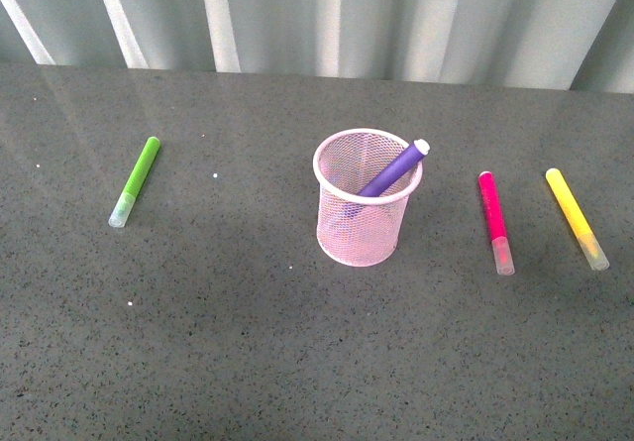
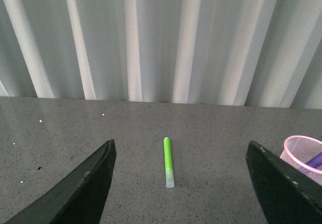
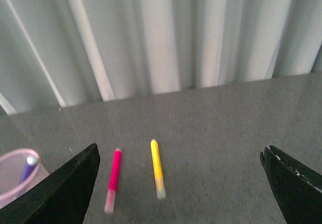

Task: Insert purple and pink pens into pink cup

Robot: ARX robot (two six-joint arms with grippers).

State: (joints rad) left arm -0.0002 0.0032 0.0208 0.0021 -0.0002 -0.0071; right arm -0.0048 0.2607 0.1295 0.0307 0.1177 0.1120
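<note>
The pink cup [image 1: 364, 198] stands upright mid-table, with the purple pen [image 1: 393, 169] leaning inside it, its tip over the rim. The pink pen [image 1: 495, 221] lies flat to the cup's right, clear cap toward me. Neither gripper shows in the front view. In the right wrist view my right gripper [image 3: 179, 181] is open and empty, held back above the table, with the pink pen [image 3: 113, 176] ahead near one finger and the cup [image 3: 17, 176] at the frame's edge. My left gripper [image 2: 182, 176] is open and empty too, and the cup [image 2: 304, 153] sits beside one of its fingers.
A lime-green marker [image 1: 135, 180] lies left of the cup and shows between the left fingers [image 2: 168, 161]. A yellow marker [image 1: 577, 217] lies right of the pink pen, also seen as the yellow marker [image 3: 157, 167]. A ribbed white wall [image 1: 327, 15] backs the grey table [image 1: 248, 342].
</note>
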